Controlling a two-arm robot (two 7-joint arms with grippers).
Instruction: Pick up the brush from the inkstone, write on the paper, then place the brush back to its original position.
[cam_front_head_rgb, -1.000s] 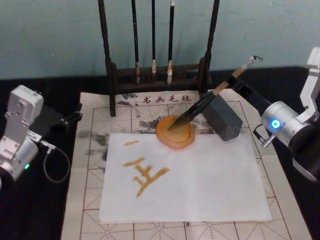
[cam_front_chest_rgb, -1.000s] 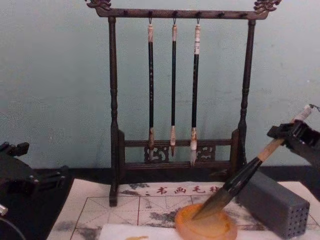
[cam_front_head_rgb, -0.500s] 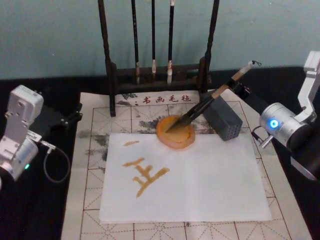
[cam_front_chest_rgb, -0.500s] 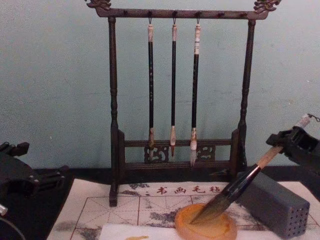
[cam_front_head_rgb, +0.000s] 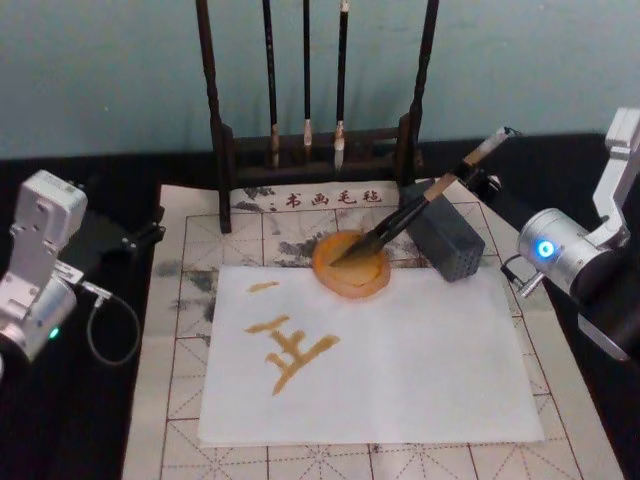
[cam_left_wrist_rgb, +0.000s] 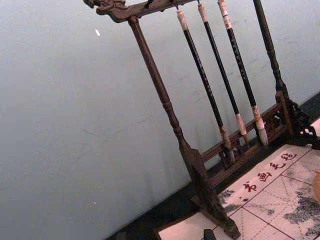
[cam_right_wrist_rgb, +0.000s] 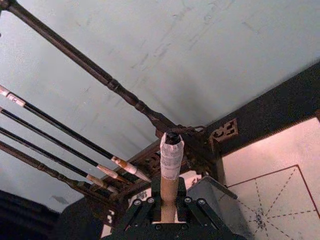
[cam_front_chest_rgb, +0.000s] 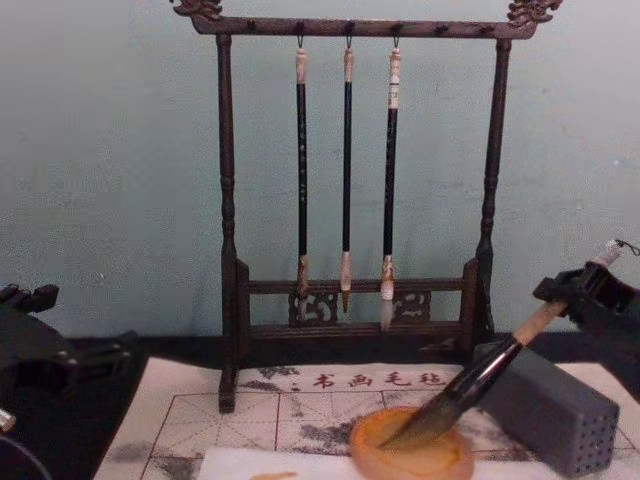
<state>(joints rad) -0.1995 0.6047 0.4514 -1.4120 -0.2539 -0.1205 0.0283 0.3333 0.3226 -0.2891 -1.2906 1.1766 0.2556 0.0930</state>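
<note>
Jaws of the right gripper (cam_front_chest_rgb: 585, 292) clamp the thick tan-handled, dark-bristled brush (cam_front_head_rgb: 400, 215), its tip resting in the round amber inkstone (cam_front_head_rgb: 350, 284), and the plain white paper (cam_front_head_rgb: 430, 370) bears amber strokes, so only release seems left; the left gripper (cam_front_head_rgb: 145, 232) sits parked aside.

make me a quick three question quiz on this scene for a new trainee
1. True or false: the brush has its bristles in the inkstone.
2. Which gripper holds the brush? A) left B) right C) neither
3. Fill in: ___ thin brushes hang on the rack.

Key: 1 true. 2 B: the right gripper is shut on the handle; the left gripper is parked left of the mat. 3 three.
</note>
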